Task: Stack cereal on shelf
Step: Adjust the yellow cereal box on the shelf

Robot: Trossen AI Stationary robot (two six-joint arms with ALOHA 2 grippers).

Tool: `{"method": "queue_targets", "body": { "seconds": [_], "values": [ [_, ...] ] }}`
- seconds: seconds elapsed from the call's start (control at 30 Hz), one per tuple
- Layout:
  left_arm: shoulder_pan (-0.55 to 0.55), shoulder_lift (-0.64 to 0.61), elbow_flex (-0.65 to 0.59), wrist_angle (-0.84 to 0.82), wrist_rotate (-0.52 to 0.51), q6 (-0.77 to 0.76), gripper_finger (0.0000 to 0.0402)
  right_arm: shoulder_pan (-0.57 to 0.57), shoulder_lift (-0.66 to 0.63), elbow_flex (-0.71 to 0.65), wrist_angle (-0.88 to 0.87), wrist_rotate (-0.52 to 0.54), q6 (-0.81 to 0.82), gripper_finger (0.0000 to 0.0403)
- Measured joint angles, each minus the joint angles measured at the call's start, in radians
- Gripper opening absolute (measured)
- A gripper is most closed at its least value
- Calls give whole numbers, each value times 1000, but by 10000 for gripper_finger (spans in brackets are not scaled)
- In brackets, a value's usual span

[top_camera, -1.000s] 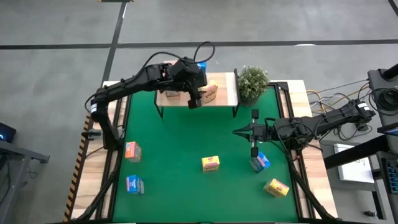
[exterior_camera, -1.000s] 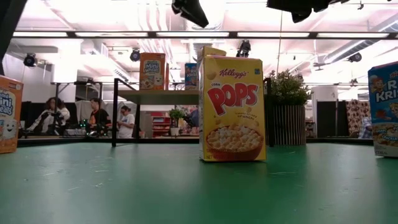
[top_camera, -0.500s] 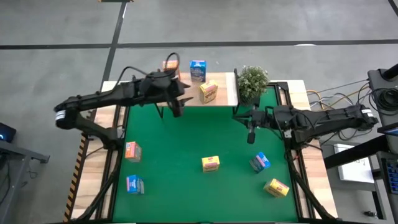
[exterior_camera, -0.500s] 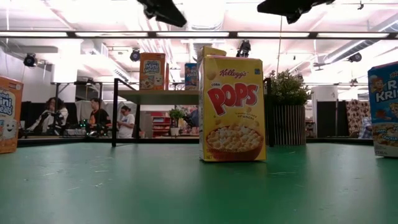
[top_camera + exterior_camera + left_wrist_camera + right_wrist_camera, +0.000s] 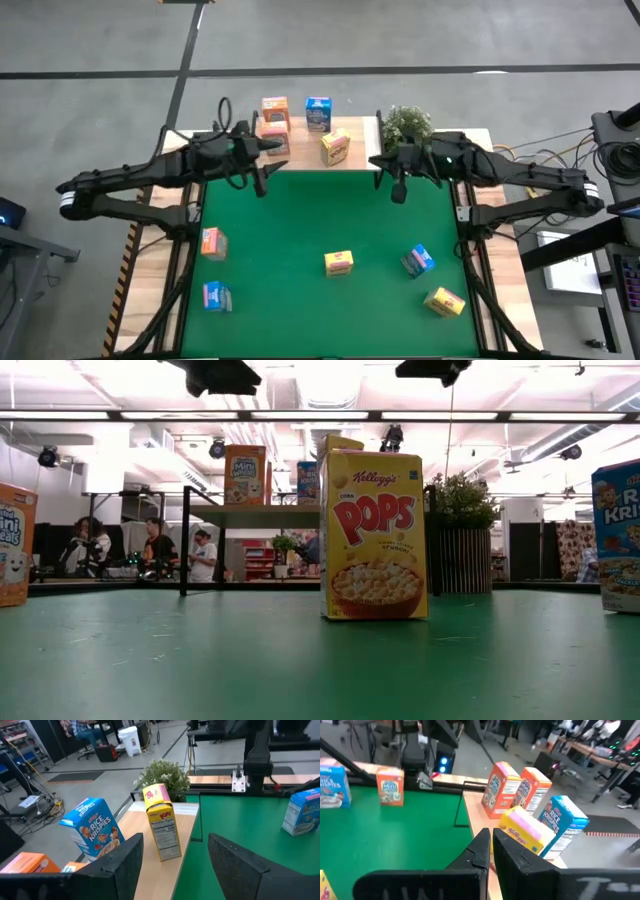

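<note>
High view: locate the shelf (image 5: 365,150) at the far edge of the green mat (image 5: 300,215), with the potted plant (image 5: 405,125) at its right end. Count the cereal on the board: two orange-pink boxes at the left, a blue box (image 5: 318,112) at the far edge, a yellow box (image 5: 336,148) nearer the front edge. Find the left gripper (image 5: 260,178) over the shelf's left end and the right gripper (image 5: 398,185) by the plant at its right end, both carrying nothing; read this stand-off as clearance kept from the upright boxes before the next pick. Count five boxes on the mat: two by the left edge, one yellow Pops box (image 5: 339,263) mid-mat, two toward the near-right corner. Low view: note both grippers high above the mat, the Pops box upright in the foreground, and the shelf behind it on thin black legs, with nothing stored under the board. Ignore the seated people (image 5: 150,545) in the room beyond. Left wrist view: confirm fingers (image 5: 125,862) spread well apart with nothing between them, facing the Rice Krispies box and the yellow box on the board. Right wrist view: confirm fingers (image 5: 482,850) pressed together on nothing; count four boxes on the board here, including a second orange-pink box (image 5: 532,787) beside the first. Judge the task as roughly half done, with four shelved and five to fetch. Expect light, tall boxes to tip if nudged.
</note>
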State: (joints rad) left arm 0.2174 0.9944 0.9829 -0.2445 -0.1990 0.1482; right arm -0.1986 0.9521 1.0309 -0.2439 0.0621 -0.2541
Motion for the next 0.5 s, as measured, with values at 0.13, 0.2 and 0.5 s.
{"method": "queue_targets", "body": {
  "seconds": [0.13,0.2,0.5],
  "values": [
    [-1,-37,-28,8,0,-5,206,-54,109,138,-102,-60,-37,12],
    [-1,-47,-38,13,0,-5,206,-81,170,212,-154,-92,-57,12],
    [-1,-37,-65,21,0,-3,206,-202,431,532,-392,-237,-140,12]
  ]
}}
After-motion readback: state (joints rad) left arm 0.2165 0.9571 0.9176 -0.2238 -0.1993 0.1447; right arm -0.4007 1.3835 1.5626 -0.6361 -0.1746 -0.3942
